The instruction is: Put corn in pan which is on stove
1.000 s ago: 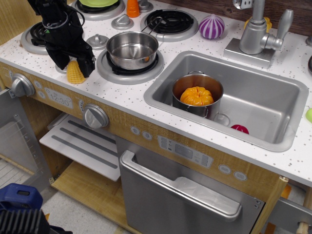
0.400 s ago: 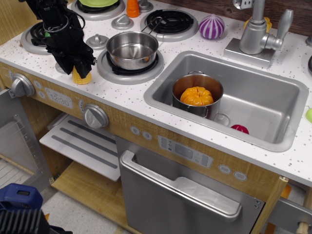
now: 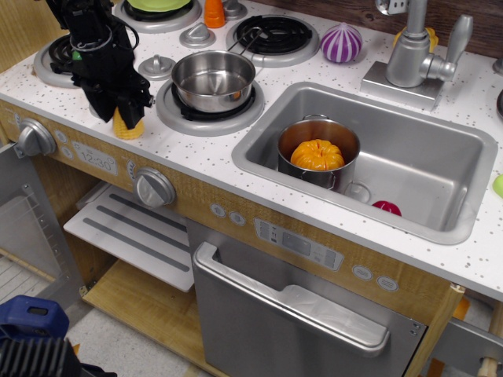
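The yellow corn (image 3: 126, 128) stands upright on the white speckled stove (image 3: 196, 149), at the front left, just left of the pan's burner. My black gripper (image 3: 123, 115) is down over it with its fingers closed against its sides; only the corn's lower part shows. The shiny pan (image 3: 212, 79) sits empty on the front burner, to the right of the gripper, with its wire handle pointing to the back.
The sink (image 3: 424, 169) at right holds a steel pot (image 3: 346, 149) with an orange pumpkin toy (image 3: 317, 155) and a red toy (image 3: 386, 207). A purple toy (image 3: 341, 42), an orange carrot (image 3: 214, 11) and the faucet (image 3: 413, 55) stand at the back.
My gripper has come down over the corn and its fingers have closed in from a wide straddle. The corn has stayed in place on the stove.
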Controlling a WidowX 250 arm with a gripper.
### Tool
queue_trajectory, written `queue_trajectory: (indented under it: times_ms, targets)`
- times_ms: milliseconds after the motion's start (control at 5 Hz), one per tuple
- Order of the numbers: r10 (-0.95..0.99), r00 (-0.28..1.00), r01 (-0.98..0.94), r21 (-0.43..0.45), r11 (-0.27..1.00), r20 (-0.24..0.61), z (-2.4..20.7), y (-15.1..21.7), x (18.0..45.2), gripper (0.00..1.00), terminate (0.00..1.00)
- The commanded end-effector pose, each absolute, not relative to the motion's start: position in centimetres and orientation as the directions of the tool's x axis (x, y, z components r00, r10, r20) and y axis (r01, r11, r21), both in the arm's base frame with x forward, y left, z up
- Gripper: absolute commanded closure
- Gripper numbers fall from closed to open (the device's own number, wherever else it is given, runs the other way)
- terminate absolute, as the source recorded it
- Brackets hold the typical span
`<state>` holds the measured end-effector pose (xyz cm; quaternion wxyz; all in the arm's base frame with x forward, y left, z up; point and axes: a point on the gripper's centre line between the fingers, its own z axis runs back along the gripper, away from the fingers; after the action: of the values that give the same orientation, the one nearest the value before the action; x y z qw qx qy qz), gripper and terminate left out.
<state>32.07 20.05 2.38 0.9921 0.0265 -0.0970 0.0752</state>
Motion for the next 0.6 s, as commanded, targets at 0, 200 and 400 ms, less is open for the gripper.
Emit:
queue_trajectory:
  times_ms: [0, 200, 400]
  targets:
    - [0.123, 0.944, -0.174, 0.148, 0.974, 0.307, 8.6, 20.4, 32.4, 1.00, 0.00]
    - [0.093, 0.935, -0.171, 0.204, 0.964, 0.343, 10.2, 20.0, 33.4, 1.00, 0.00]
    - [0.056, 0.931, -0.142, 0.217, 0.966, 0.361, 11.3, 19.5, 35.1, 1.00, 0.00]
